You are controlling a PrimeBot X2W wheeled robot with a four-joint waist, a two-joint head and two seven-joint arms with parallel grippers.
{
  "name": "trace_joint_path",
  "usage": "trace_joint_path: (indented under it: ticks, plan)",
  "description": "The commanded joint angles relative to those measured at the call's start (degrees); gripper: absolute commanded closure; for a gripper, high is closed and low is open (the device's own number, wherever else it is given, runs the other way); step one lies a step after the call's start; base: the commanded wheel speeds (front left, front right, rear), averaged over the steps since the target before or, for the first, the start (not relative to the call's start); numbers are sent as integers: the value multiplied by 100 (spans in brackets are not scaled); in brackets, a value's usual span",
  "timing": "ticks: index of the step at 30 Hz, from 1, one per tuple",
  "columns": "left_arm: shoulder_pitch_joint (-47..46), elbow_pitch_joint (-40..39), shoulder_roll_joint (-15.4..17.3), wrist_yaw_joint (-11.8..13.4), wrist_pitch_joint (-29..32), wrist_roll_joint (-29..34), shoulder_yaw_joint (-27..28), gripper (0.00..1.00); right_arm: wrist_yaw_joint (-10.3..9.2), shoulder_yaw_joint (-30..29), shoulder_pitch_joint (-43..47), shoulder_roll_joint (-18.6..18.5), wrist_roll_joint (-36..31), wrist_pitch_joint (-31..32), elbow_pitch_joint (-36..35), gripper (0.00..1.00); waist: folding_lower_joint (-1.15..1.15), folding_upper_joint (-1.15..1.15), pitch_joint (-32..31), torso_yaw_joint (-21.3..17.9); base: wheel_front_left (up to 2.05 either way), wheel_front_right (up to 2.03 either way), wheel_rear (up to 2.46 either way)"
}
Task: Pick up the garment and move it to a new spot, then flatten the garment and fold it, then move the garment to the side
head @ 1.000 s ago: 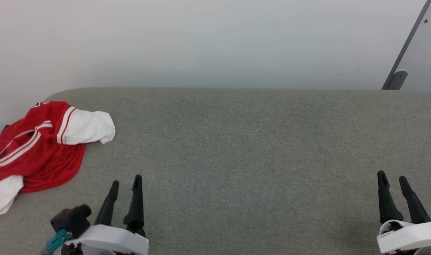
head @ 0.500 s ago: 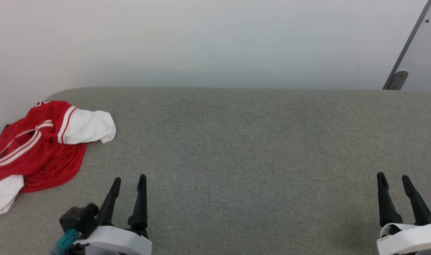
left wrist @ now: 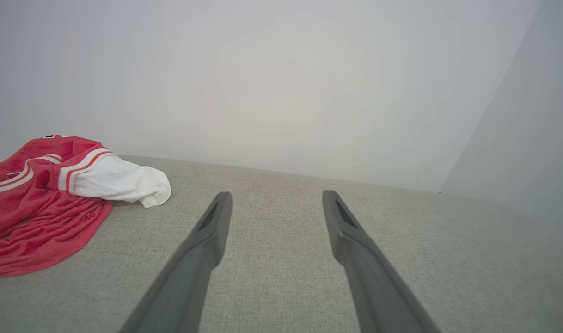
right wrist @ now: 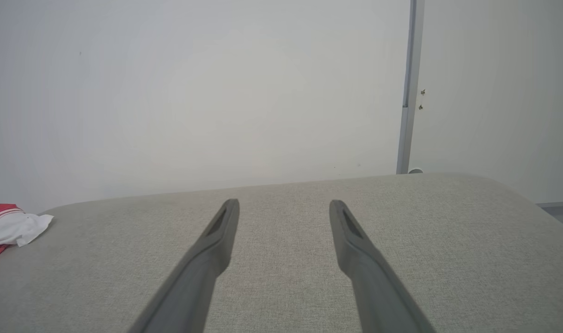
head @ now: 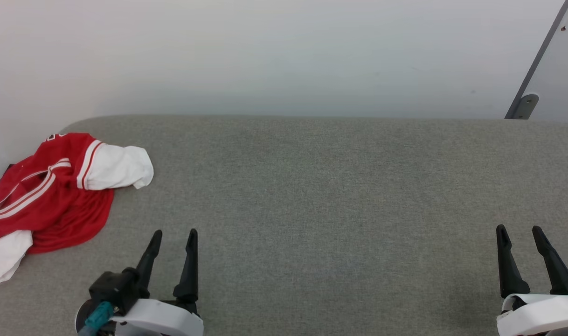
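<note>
Here, the jersey (head: pixel 55 196) is lying crumpled at the far left edge of the grey pad (head: pixel 312 186); the left gripper (head: pixel 174 233) is hovering near it, apart, jaws spread and empty; the right gripper (head: pixel 519 228) is hovering well apart at the right, likewise spread and empty.

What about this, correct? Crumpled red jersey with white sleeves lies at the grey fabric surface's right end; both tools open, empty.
Wrong end. Head view shows the crumpled red jersey with white sleeves at the left end of the grey fabric surface. The left tool and right tool are open, empty.
</note>
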Motion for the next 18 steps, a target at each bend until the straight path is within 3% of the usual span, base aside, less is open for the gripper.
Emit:
trace_joint_path:
  ticks: [1,18]
  plan:
    - [-42,-25,5,-30,-55,122,-5,0,-5,-38,52,-25,-124,-51,-41,0,0,0,-4,1,0,0,0]
    - [21,-55,-30,-57,-175,646,-73,0,-6,-110,124,-6,-725,-126,-114,0,0,0,-20,28,0,0,0]
